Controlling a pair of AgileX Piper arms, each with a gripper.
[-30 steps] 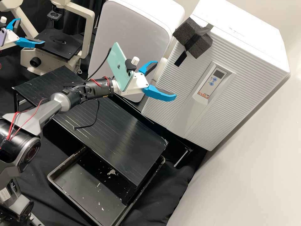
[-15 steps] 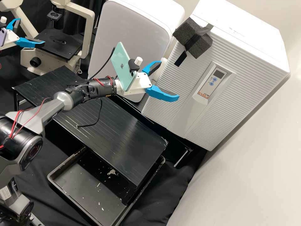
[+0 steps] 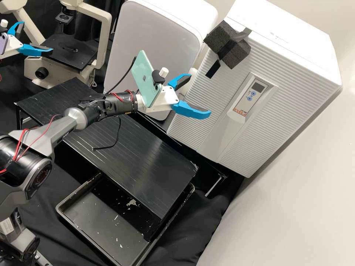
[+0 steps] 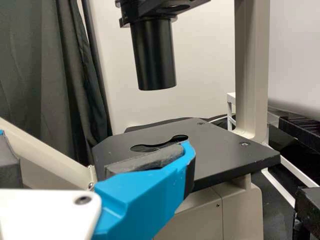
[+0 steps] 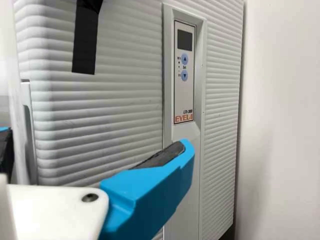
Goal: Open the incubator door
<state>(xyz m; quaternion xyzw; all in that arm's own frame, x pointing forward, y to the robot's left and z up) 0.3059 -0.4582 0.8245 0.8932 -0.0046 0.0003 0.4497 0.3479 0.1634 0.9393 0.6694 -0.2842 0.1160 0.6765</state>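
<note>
Incubator door (image 3: 218, 90) is closed, at the far side of the bench. Right gripper (image 3: 200, 95) is open and empty beside the door's near edge, presumably spread to catch that edge and pull. Left gripper (image 3: 37, 36) is open, empty, by the microscope stage (image 4: 225, 150), probably kept clear since one arm suffices. Foam padding (image 3: 236, 57) is taped on, perhaps as a cushion. Count: two grippers, one door, one control panel (image 3: 250, 96), two round buttons (image 5: 184, 67).

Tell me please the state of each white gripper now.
Left white gripper, blue-fingered: open, holding nothing.
Right white gripper, blue-fingered: open, holding nothing.
</note>
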